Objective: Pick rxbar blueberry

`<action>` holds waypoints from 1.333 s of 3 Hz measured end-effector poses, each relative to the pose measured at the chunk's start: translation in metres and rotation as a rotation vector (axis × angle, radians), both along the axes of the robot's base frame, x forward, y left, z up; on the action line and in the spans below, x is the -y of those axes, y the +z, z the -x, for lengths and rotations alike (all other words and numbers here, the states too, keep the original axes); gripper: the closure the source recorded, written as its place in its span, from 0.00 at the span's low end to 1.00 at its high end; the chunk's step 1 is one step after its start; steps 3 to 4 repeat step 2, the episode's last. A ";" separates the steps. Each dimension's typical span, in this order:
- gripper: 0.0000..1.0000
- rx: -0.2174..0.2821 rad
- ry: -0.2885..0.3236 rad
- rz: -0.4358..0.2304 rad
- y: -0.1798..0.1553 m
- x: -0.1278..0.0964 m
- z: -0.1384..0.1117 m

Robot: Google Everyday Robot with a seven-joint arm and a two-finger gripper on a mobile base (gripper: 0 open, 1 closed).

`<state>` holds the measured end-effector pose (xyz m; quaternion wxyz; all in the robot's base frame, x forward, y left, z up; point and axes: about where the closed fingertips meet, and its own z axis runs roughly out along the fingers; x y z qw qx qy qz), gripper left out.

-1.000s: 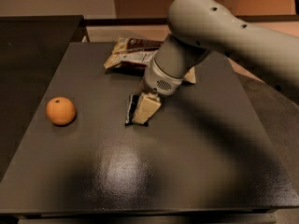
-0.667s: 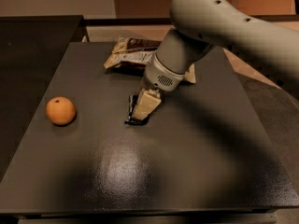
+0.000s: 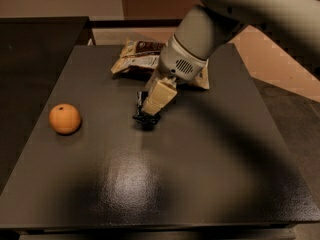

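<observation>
Where glare breaks its matte, faintly pebbled dark surface, the table [image 3: 215, 184] carries three items.

- Gripper [image 3: 150, 112]: cream, blocky, raised above table centre at the rxbar; pinched shut.
- Rxbar [image 3: 145, 120]: flat, dark wrapper, largely hidden under the gripper; left edge and near end show.
- Bag [image 3: 137, 54]: crinkled, cream and brown, far side, right part behind the arm [image 3: 200, 39].
- Orange [image 3: 64, 119]: round, left, well apart.

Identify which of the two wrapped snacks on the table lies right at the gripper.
The small dark snack bar, directly under the gripper in the middle. The larger cream-and-brown bag lies farther back, away from the gripper.
</observation>
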<state>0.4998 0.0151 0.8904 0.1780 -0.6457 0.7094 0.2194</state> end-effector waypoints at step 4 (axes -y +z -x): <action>1.00 0.026 0.025 -0.059 0.054 0.001 0.007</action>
